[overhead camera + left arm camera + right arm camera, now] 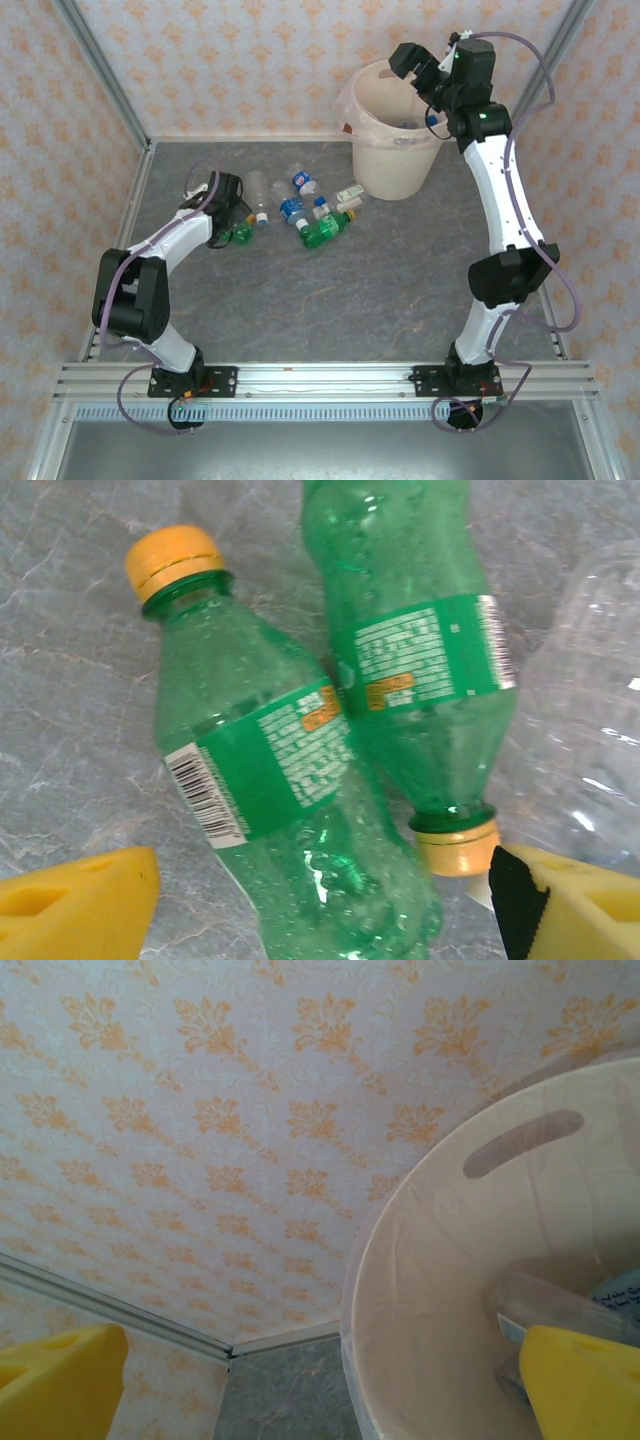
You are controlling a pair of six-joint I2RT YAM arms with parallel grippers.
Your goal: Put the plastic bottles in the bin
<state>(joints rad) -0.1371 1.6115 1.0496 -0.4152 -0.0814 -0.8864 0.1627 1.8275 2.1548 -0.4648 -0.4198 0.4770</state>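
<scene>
Two green plastic bottles with yellow caps lie side by side on the table. The nearer one (260, 780) has its body between the yellow fingers (80, 895) of my open left gripper (330, 910), which touch nothing. The other green bottle (420, 650) lies to its right, its cap by the right finger. A clear bottle (590, 730) is beside them. From above, my left gripper (232, 222) is at the left end of the bottle cluster (300, 205). My right gripper (415, 70) hangs open and empty over the cream-white bin (395, 150). A clear bottle (560, 1305) lies inside the bin (400, 1260).
Several more bottles lie between the left gripper and the bin: a clear one (258, 190), blue-labelled ones (292, 208), a green one (322, 230). Patterned walls close the table's back and sides. The grey table (350, 300) stretches toward the arm bases.
</scene>
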